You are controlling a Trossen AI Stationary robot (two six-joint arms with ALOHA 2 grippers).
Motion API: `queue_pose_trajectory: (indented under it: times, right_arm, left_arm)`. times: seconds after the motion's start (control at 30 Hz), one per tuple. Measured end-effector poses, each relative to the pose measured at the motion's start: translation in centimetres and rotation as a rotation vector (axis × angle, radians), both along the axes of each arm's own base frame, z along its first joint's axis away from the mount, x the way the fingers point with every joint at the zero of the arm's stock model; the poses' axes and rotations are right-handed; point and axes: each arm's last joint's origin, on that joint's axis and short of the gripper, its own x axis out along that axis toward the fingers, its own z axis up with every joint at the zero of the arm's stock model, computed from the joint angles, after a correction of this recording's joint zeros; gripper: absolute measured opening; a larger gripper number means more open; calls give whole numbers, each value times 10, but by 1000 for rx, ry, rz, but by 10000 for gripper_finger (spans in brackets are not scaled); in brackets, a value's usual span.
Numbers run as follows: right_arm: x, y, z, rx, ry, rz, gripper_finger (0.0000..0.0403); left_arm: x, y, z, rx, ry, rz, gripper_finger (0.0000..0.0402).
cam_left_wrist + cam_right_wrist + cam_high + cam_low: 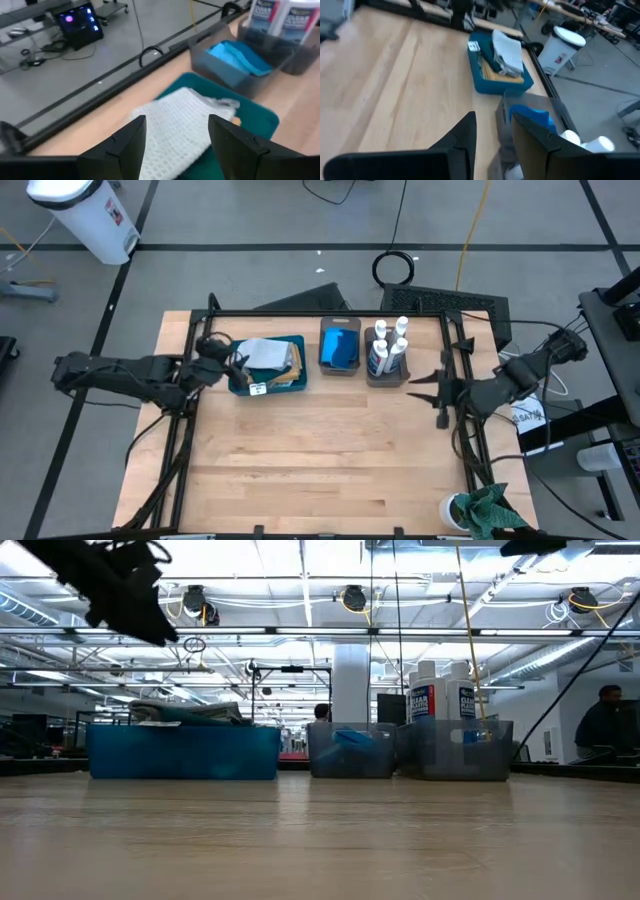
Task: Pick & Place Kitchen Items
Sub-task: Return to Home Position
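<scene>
The folded cloths sit stacked in the teal tray (285,390), which stands by the bench's (320,460) far edge, left of the middle. On top lies the pale grey cloth (265,353), a waffle weave folded into a thick pad. Under it, the edge of the mustard cloth (502,75) shows along one side. A darker layer may lie lower in the pile, but it is too hidden to be sure.

The left claw (228,363) hangs over the tray's left end, raised above the stack. Its fingers (131,137) are spread wide and grip nothing, with the grey cloth showing between them in the left wrist view.

Just right of the tray along the far edge stands a grey bin (340,372) holding bright blue sponges (340,345). Touching that bin on its right is a second bin (385,380) packed with upright white bottles (390,345), which have blue labels and white caps.

The right claw (432,390) waits by the bench's right edge, well apart from the bins, its fingers (465,132) parted and empty. A green potted plant stands at the near right corner.
</scene>
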Motion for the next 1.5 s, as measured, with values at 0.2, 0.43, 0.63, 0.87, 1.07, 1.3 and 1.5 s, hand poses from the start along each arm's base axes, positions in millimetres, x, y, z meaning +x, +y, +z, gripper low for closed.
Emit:
queue_pose_trajectory:
  times: [0.2, 0.43, 0.63, 0.87, 1.07, 1.3, 1.5]
  right_arm:
    - [-25, -17, -17, 152, -171, 19, 97]
    - [-48, -32, -46, 276, -331, 30, 94]
    - [-62, -39, -75, 355, -399, 15, 95]
    - [-56, -34, -89, 399, -411, 84, 96]
    - [-44, -27, -105, 401, -475, 158, 97]
    - [-32, -19, -132, 432, -505, 243, 94]
    - [-29, -16, -148, 445, -466, 257, 94]
  left_arm:
    - [-14, -2, -37, -3, -121, -147, 216]
    - [-30, -7, -58, 50, -330, -408, 216]
    - [-41, -9, -66, 47, -410, -499, 216]
    - [-46, -12, -67, 39, -430, -601, 216]
    - [-46, -12, -69, 31, -407, -628, 216]
    - [-45, -15, -68, 14, -426, -706, 216]
    - [-45, -15, -67, 13, -431, -711, 216]
